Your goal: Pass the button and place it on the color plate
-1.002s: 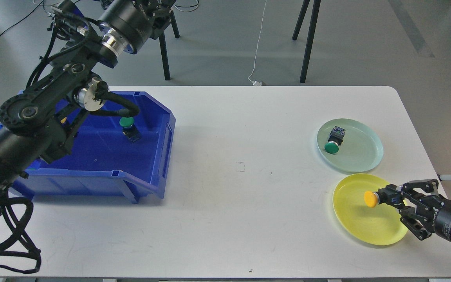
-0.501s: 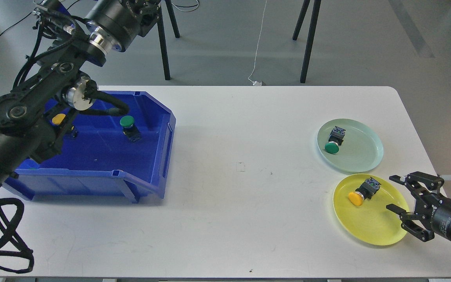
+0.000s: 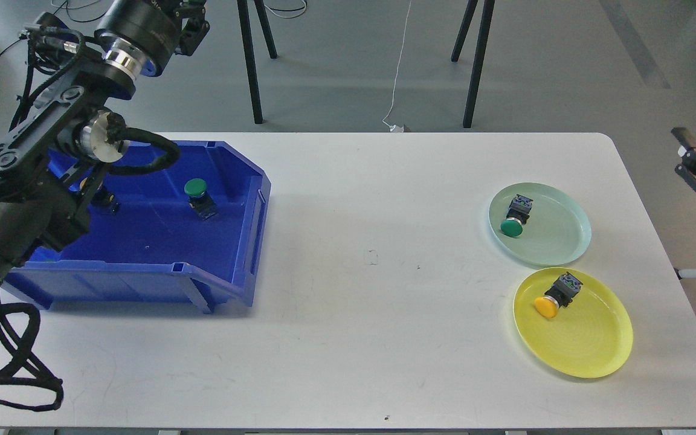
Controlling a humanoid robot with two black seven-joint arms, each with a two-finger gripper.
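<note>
A yellow button (image 3: 550, 300) lies on its side on the yellow plate (image 3: 589, 347). A green button (image 3: 515, 220) lies on the pale green plate (image 3: 559, 238). Another green button (image 3: 198, 196) stands in the blue bin (image 3: 142, 278) at the left. A further button (image 3: 105, 201) in the bin is mostly hidden behind my left arm. My right gripper (image 3: 682, 152) is open and empty at the right edge, beyond the table and well above the plates. My left gripper (image 3: 193, 13) is at the top edge behind the bin, dark and cut off.
The white table (image 3: 372, 314) carries the bin at the left and the two plates at the right. My left arm crosses over the bin's left side. Black stand legs (image 3: 475, 66) and a white cable stand behind the table.
My right gripper let go of the yellow button onto the yellow plate, opened, and drew back up and to the right. My left arm swung to the left.
</note>
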